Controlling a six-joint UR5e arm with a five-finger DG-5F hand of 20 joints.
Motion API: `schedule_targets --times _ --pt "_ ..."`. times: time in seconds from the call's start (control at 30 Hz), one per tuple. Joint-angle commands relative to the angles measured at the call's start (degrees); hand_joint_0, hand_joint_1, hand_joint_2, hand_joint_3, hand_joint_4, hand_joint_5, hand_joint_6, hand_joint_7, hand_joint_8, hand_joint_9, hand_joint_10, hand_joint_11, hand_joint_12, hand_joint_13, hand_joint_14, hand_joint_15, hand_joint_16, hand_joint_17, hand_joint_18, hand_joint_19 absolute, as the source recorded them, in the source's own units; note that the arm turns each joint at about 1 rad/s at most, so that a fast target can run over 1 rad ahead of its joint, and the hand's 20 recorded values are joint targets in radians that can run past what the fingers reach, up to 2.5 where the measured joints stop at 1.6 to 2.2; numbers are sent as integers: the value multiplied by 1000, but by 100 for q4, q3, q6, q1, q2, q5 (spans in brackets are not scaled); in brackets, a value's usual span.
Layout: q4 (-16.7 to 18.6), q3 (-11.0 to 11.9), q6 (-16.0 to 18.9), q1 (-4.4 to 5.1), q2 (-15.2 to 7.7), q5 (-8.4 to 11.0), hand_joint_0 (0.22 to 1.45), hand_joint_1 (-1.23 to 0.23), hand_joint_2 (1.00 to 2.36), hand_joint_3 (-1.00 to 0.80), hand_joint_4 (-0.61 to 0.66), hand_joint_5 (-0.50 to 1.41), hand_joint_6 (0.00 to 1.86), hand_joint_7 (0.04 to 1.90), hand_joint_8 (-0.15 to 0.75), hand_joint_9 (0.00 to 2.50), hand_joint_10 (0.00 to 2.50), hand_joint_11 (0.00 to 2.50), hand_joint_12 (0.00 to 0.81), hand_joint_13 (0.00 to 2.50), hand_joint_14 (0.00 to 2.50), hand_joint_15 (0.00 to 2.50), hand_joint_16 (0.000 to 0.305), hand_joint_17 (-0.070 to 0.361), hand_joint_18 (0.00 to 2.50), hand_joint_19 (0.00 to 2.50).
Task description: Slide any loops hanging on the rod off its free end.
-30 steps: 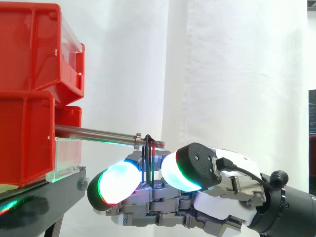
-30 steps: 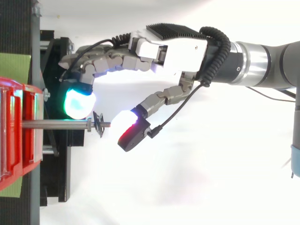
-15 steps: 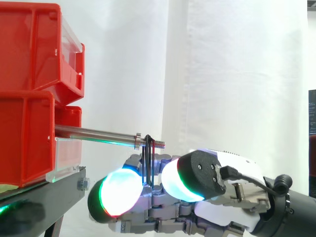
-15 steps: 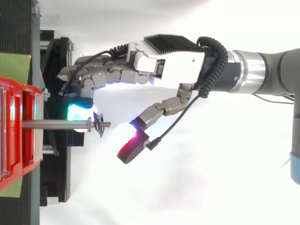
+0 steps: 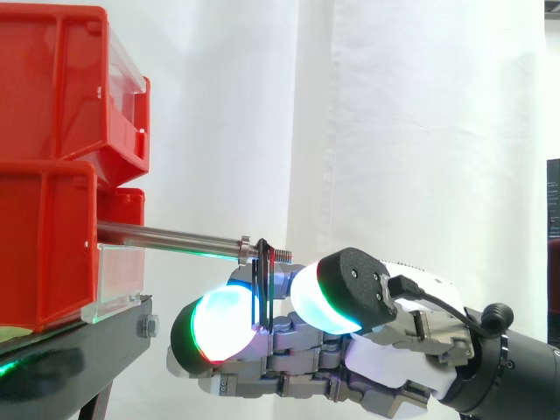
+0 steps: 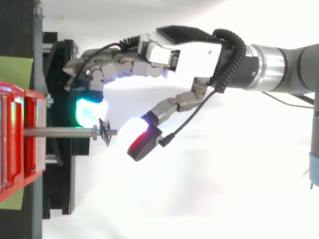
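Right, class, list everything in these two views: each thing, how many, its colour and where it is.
bins: at least two, red, stacked at the side view's left edge.
rod: one, silver, sticking out of the bins.
loops: number unclear, dark, hanging near the rod's free end.
stand: one, black, under the bins.
curtain: one, white, behind everything.
hand: one, grey and white, open, below the rod's end, glowing pads either side of the loops.

You see a slim steel rod (image 5: 166,236) jutting nearly level out of the red bin (image 5: 44,236), threaded at its free end. Thin dark loops (image 5: 261,284) hang straight down from that threaded tip, well clear of the bin.
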Motion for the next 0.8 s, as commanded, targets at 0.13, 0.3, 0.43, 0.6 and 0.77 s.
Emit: schedule_targets --times 0.13,0.3,0.43,0.6,0.77 --pt "5 50 -28 13 0 -10 608 -597 1008 -402 270 -85 502 1193 266 510 0 0 321 325 0 0 50 113 274 72" --pt "13 50 -90 57 0 7 607 -613 1007 -410 271 -86 502 1192 266 508 0 0 321 327 0 0 50 113 278 77" --pt "-22 50 -125 83 -9 -1 603 -619 1006 -411 270 -87 502 1189 267 509 0 0 322 328 0 0 51 114 282 78" --pt "-57 50 -107 83 -9 -10 602 -622 1007 -407 261 -84 501 1224 267 511 0 0 322 332 0 0 51 114 283 72" --pt "-57 50 -98 83 0 -10 612 -630 1009 -386 229 -76 509 1276 267 516 0 0 322 336 0 0 51 114 290 71"
